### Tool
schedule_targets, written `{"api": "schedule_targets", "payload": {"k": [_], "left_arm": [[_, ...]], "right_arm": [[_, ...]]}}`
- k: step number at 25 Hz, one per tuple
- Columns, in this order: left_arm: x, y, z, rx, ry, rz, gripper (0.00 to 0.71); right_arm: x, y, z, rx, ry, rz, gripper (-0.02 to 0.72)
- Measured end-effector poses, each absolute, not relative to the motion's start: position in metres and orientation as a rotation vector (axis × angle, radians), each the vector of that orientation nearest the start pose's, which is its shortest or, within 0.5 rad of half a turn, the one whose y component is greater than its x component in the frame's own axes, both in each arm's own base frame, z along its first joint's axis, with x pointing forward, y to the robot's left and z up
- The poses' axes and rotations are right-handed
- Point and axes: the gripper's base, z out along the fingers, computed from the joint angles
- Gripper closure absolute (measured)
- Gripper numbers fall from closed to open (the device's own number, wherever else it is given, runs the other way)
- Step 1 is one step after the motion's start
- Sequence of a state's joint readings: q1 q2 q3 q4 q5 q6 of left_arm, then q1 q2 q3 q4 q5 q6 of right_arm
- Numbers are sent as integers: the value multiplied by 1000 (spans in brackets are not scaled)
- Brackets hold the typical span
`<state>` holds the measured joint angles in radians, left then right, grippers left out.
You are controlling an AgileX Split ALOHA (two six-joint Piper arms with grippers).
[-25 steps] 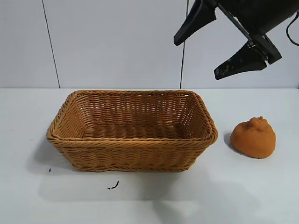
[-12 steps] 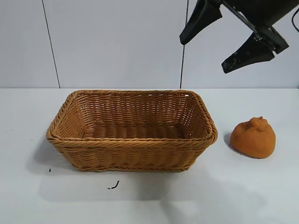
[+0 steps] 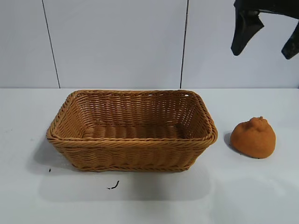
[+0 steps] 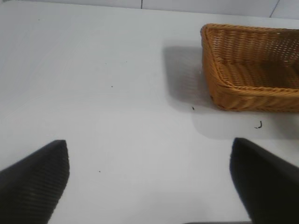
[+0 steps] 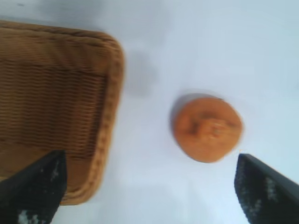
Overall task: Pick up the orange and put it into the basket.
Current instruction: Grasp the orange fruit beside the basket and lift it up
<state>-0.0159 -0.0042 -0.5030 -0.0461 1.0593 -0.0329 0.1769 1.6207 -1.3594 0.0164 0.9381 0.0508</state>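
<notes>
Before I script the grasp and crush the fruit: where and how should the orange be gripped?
Grip the orange across its broad rounded sides, below the knobbly bump on top, coming from straight above. It sits upright on the table, clear of the basket, so both flanks are free. The right gripper hangs open high above it.

You have a white table carrying the wicker basket, the orange just beside it, and small dark specks.

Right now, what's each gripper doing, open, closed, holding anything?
Left gripper: open, holding nothing, low over bare table.
Right gripper: open, holding nothing, high above the orange.
</notes>
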Motion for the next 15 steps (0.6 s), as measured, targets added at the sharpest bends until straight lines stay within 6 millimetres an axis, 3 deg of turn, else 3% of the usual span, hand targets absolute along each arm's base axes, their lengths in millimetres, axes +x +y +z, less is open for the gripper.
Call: {"api": "schedule_targets", "payload": {"k": [5, 10, 15], "left_arm": [[-6, -4, 278, -15, 2036, -86, 38], [-6, -4, 278, -15, 2036, -86, 38], [-6, -4, 278, -15, 2036, -86, 38]], "right_arm": [[346, 49, 289, -105, 2713, 48, 8], [362, 29, 260, -20, 2785, 37, 8], [375, 26, 223, -13, 2878, 52, 8]]}}
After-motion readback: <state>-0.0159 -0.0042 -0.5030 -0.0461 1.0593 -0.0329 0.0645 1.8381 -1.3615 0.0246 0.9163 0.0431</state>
